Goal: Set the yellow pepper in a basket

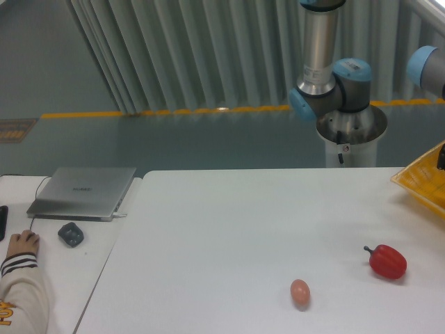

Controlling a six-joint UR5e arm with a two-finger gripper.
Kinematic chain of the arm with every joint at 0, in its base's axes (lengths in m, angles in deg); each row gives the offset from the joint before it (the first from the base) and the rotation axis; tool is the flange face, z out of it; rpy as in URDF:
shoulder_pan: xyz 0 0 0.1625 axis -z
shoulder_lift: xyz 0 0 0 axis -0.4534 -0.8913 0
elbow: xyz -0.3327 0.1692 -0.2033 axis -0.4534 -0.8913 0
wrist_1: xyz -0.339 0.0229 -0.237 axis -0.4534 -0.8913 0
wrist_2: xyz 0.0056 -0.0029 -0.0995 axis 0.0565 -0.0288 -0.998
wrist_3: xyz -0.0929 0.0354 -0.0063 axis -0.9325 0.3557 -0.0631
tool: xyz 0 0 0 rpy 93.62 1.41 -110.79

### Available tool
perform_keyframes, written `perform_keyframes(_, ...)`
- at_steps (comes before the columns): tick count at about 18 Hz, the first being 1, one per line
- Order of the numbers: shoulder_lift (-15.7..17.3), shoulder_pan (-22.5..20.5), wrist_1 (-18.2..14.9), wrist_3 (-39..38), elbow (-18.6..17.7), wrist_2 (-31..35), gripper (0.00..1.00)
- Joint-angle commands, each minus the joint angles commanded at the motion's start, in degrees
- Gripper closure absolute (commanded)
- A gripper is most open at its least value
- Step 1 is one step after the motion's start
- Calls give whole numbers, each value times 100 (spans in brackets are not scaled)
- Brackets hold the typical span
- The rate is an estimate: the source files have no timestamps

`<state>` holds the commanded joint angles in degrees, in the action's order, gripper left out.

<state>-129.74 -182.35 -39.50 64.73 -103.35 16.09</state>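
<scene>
The yellow pepper is out of view. A corner of the yellow-orange latticed basket [421, 182] shows at the table's far right edge. Only a dark sliver of my gripper [441, 158] shows at the frame's right border, above the basket. Its fingers lie outside the picture, so I cannot tell whether it is open or shut or holds anything. The arm's blue-capped joints [339, 76] stand behind the table.
A red pepper [387, 261] with a dark stem lies at the front right of the white table [229, 229]. A pinkish-tan egg [300, 291] lies to its left. On the left side table are a laptop [83, 191], a grey mouse [70, 234] and a person's hand [21, 245].
</scene>
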Motion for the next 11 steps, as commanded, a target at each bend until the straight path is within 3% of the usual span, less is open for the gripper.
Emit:
perform_keyframes(5, -175, -18, 70, 279, 123, -18, 0)
perform_keyframes(11, -273, -263, 61, 2659, 316, -543, 0)
